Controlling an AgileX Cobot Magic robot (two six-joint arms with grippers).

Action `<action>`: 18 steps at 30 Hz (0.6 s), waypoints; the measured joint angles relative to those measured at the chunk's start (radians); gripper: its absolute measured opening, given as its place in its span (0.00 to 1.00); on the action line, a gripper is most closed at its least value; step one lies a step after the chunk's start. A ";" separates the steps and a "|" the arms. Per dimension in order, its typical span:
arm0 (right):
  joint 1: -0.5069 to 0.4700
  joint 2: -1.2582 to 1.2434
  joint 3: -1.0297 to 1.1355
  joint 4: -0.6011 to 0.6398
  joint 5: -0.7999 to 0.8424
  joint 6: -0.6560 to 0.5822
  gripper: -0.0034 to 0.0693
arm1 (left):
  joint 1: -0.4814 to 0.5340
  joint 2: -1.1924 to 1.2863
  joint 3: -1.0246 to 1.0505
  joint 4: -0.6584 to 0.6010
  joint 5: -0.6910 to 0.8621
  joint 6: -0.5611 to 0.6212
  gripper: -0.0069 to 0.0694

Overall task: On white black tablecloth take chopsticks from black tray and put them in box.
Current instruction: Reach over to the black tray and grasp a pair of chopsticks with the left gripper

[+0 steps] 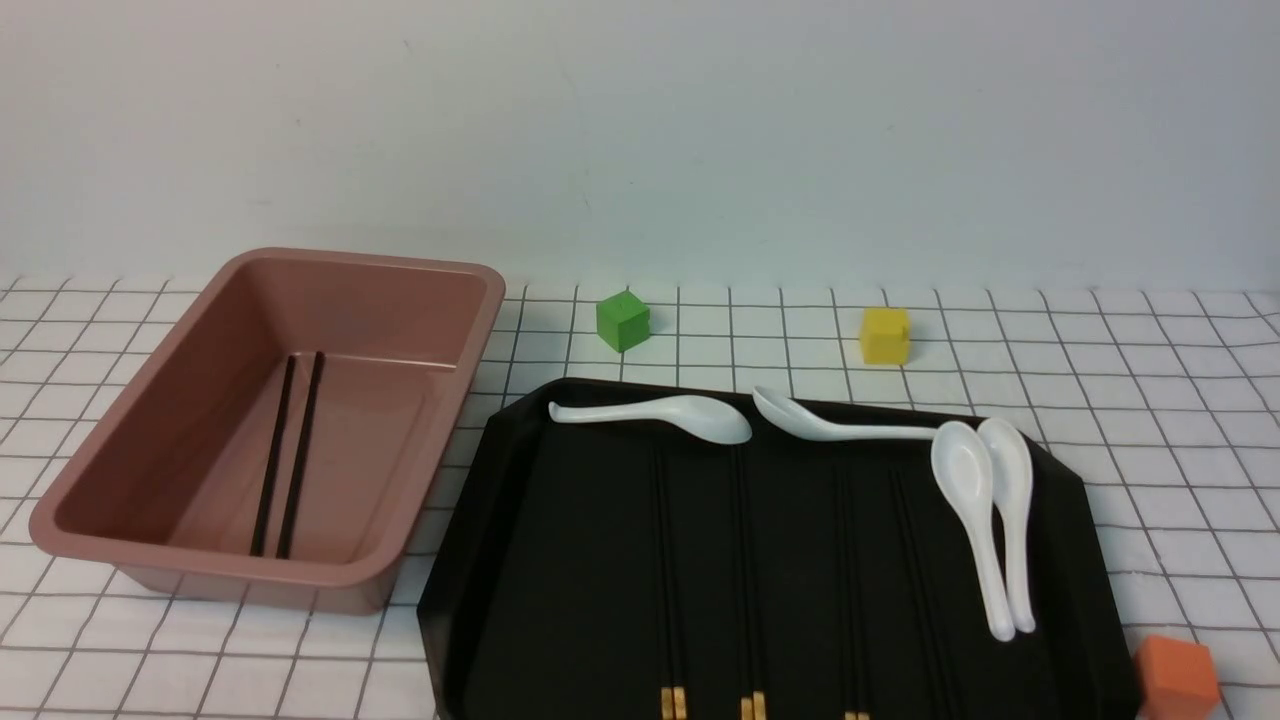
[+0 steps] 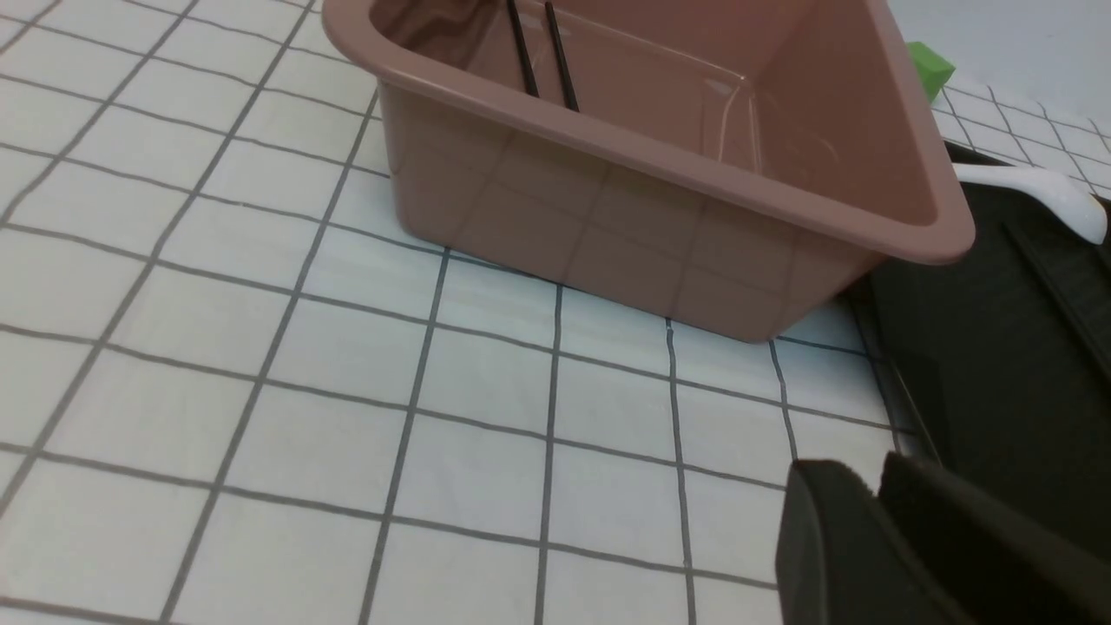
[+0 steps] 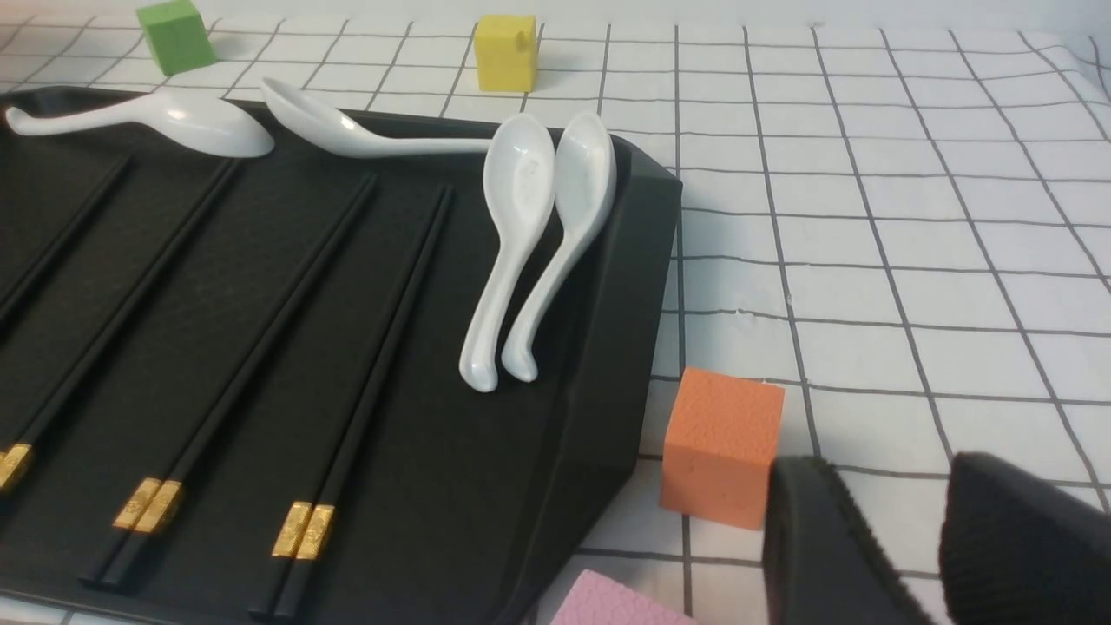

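Box with chopstick pair left of tray with chopsticks and spoons

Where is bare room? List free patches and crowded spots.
Free: tablecloth left of the box; the strip between green cube and yellow cube; cloth right of the black tray, beyond the orange cube. Crowded: tray, filled with chopsticks and spoons.
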 joint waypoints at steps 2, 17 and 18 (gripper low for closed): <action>0.000 0.000 0.000 0.000 0.000 0.000 0.38 | 0.000 0.000 0.000 0.000 0.000 0.000 0.21; 0.000 0.000 0.000 0.000 0.000 0.000 0.38 | 0.000 0.000 0.000 -0.223 -0.021 -0.146 0.24; 0.000 0.000 0.000 0.000 0.000 0.000 0.38 | 0.000 0.000 0.000 -0.306 -0.021 -0.199 0.24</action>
